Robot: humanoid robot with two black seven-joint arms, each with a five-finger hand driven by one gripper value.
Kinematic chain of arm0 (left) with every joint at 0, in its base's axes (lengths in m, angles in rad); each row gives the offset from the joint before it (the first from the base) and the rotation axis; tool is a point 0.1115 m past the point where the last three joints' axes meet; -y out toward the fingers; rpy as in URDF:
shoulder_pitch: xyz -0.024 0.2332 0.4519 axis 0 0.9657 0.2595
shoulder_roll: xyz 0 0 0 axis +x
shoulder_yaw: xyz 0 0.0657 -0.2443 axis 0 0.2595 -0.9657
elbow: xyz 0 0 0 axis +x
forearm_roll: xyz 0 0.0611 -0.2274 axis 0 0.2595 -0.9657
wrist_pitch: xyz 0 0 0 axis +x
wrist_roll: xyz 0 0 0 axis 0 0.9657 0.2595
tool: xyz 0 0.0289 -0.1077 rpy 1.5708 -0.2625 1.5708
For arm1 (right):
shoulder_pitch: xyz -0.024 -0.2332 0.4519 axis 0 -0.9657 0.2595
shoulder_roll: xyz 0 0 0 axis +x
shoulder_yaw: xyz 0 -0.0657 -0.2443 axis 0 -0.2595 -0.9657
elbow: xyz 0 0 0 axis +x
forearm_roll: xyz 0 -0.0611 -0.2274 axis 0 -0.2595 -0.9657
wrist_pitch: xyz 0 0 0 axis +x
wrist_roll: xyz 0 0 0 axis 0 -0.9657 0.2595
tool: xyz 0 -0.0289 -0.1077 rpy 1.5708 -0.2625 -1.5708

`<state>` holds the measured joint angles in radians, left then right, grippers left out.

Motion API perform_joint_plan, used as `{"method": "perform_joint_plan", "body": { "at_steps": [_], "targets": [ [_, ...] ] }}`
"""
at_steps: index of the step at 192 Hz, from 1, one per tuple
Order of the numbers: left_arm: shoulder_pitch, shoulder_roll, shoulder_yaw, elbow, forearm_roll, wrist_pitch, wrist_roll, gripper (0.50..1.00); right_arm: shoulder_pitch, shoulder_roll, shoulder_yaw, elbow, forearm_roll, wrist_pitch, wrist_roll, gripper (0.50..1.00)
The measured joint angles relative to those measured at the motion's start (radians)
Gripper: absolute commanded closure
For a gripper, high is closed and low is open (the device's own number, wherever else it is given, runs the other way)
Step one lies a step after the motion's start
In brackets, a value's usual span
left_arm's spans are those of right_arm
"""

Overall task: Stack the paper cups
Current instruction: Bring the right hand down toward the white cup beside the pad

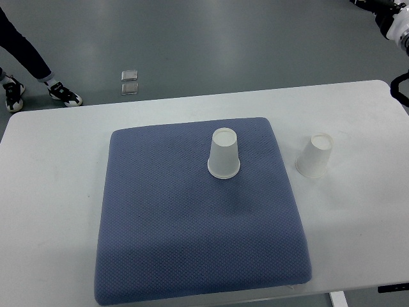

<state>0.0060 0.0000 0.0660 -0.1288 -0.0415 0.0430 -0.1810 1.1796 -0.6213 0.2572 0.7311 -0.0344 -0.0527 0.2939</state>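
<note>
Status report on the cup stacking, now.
Right arm at top-right corner, hand unseen; left out of view. One paper cup upside down on blue cushion, second cup upside down on table, apart. Path between clear.

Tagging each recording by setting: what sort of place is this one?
Likely a lab or test room, not a home: a plain white table with a blue cushion as a work mat, a bare grey floor, and a person's legs standing nearby. Two paper cups stand upside down.

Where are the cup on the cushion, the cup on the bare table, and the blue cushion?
cup on the cushion (pixel 223 155), top view, its side wall
cup on the table (pixel 314 157), top view, its side wall
blue cushion (pixel 166 224), top view, bare fabric
</note>
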Motion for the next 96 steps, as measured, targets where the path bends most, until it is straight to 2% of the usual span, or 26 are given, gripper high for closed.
{"method": "perform_joint_plan", "body": {
  "at_steps": [34,60,96],
  "targets": [
    [0.0,0.0,0.0,0.0,0.0,0.0,0.0,0.5,0.097,-0.092,-0.135,0.055,-0.147,0.07,-0.007,0.583],
    [0.0,0.0,0.0,0.0,0.0,0.0,0.0,0.5,0.158,-0.148,-0.237,0.06,-0.31,0.188,-0.007,0.583],
    [0.0,0.0,0.0,0.0,0.0,0.0,0.0,0.5,0.175,-0.213,-0.272,0.061,-0.552,0.365,-0.003,0.583]
  ]
}}
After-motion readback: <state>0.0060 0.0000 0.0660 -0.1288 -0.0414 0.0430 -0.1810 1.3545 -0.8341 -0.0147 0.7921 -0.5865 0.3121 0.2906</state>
